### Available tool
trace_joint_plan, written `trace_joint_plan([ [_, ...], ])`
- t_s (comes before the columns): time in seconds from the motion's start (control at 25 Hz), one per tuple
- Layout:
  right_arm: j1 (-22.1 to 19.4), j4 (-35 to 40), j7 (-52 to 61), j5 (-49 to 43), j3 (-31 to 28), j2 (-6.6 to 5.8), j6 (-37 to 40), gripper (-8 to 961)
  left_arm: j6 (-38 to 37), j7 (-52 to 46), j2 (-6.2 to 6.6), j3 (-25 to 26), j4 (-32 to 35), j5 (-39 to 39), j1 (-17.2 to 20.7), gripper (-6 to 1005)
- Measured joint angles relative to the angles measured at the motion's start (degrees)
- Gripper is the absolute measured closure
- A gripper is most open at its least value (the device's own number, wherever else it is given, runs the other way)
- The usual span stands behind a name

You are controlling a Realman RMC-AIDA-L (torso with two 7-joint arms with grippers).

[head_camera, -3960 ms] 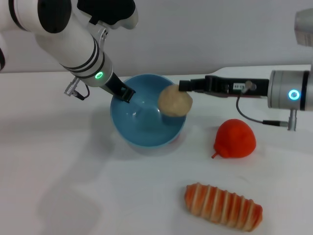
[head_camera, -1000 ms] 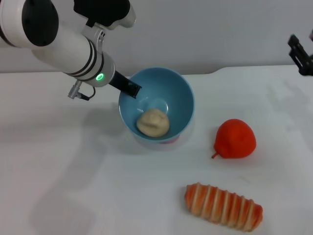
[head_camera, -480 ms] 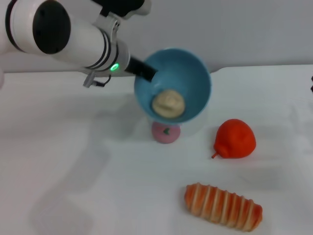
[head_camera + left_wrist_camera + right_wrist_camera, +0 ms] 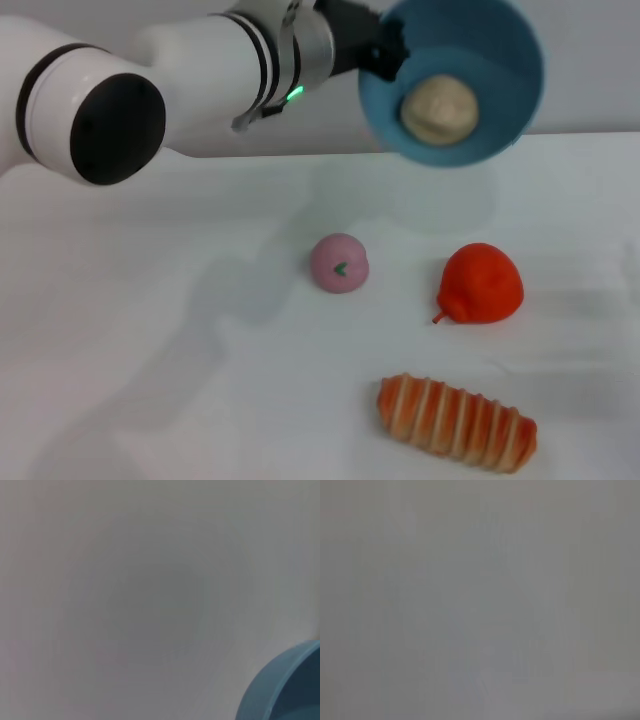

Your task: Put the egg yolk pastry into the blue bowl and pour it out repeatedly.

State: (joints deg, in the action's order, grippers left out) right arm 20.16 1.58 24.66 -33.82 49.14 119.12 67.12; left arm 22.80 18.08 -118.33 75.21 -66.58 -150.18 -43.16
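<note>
My left gripper (image 4: 385,55) is shut on the left rim of the blue bowl (image 4: 500,110) and holds it high above the table, tipped steeply with its mouth facing me. The pale beige egg yolk pastry (image 4: 438,110) lies inside the bowl against its lower wall. A slice of the bowl's rim also shows in the left wrist view (image 4: 280,690). My right gripper is out of view; the right wrist view shows only a blank grey surface.
On the white table stand a pink ball with a green mark (image 4: 339,263), a red fruit (image 4: 481,283) to its right, and a long orange-striped bread loaf (image 4: 456,422) nearer the front. The left arm (image 4: 170,85) spans the upper left.
The left arm has lifted the bowl up and to the right and tipped it further; the pastry stays inside. The pink ball that stood under the bowl now shows fully.
</note>
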Motion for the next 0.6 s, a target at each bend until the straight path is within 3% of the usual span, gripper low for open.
trace_joint_plan([
  [0.12,-0.27,-0.02,0.04,-0.1,-0.07,0.06,0.15,450,-2.74,0.03,0.06,-1.43,-0.8,-0.16,0.28,1000],
  [0.32,-0.07,-0.2,0.29,-0.19,-0.1,0.13,0.22,450,-13.73,0.06,-0.23,-7.27,-0.69,-3.43,0.82,1000],
  [0.48,0.05,-0.43,0.76,-0.37,-0.11,0.14,0.24,450,-15.54,-0.05,-0.28,-8.2,-0.35,-3.59,0.62,999],
  [0.6,0.14,-1.24,0.76,-0.36,-0.1,0.14,0.26,450,-20.87,0.1,-0.3,-9.95,1.09,-3.6,0.72,999],
])
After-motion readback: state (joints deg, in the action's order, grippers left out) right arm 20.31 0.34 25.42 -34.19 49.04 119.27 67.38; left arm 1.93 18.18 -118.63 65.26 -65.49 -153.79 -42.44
